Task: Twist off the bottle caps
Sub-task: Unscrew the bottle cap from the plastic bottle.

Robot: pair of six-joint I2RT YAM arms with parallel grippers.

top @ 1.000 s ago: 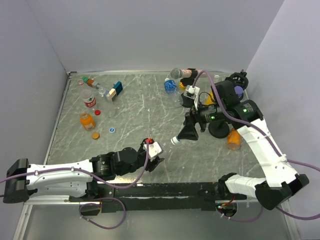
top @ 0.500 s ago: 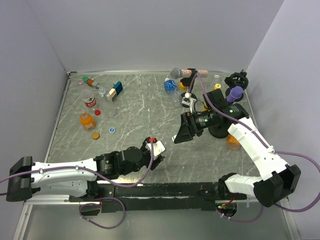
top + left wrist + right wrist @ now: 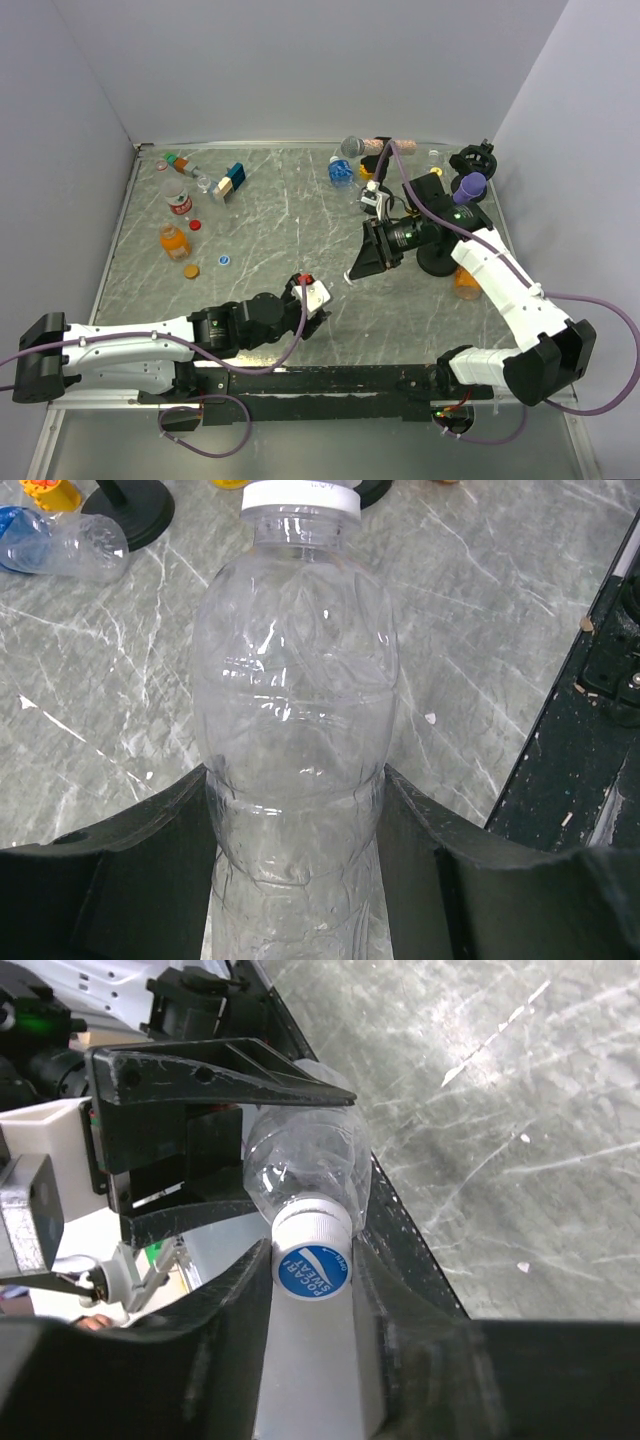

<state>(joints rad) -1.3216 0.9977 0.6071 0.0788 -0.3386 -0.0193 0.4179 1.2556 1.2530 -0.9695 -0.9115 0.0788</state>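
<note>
Right gripper clamps the bottle's white cap, its edge visible from above.

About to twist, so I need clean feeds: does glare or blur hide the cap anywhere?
Right wrist: the white cap is sharp, its blue print readable; the near fingers are dark and soft. Left wrist: highlights streak the clear bottle. Top external: evenly lit, cap just a small white spot.
</note>
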